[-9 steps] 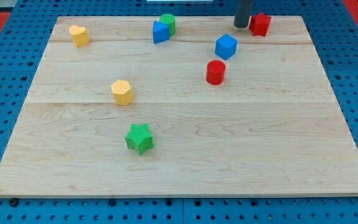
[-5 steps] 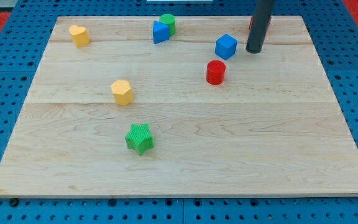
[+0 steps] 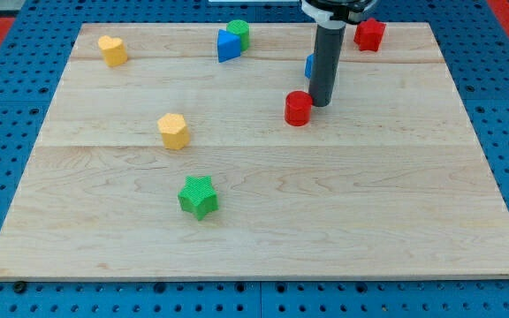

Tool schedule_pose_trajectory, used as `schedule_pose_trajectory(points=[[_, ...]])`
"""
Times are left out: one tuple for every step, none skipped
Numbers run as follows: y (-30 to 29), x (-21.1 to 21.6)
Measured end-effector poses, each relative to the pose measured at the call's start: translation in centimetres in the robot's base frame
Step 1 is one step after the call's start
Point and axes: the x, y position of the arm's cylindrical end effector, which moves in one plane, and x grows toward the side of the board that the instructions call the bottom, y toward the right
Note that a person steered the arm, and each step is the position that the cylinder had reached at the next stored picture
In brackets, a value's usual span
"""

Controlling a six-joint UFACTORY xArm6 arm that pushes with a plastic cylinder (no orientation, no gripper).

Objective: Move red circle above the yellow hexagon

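Rod's tip [image 3: 320,104] sits touching the right side of the red circular block [image 3: 298,108], upper centre-right of the wooden board [image 3: 263,221]. There's no gripper, just a plain rod. That side makes sense: pushing left sends the red circle toward the yellow hexagonal block [image 3: 173,131], well apart at mid-left. The target spot above the hexagon is free. The rod hides most of a blue block [image 3: 309,64]; the earlier pictures show it's a cube.

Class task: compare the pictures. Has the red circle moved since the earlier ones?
Yes. The red circle has slid slightly toward the view's left, closer to the yellow hexagon, with my tip touching its right side.
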Motion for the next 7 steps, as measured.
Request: schedule_pose_trajectory(points=[[0.0,0.7],[0.0,2.0],[0.0,3.1],[0.0,3.6],[-2.8,2.7],[-6.9,0.7],[-9.4,0.6]])
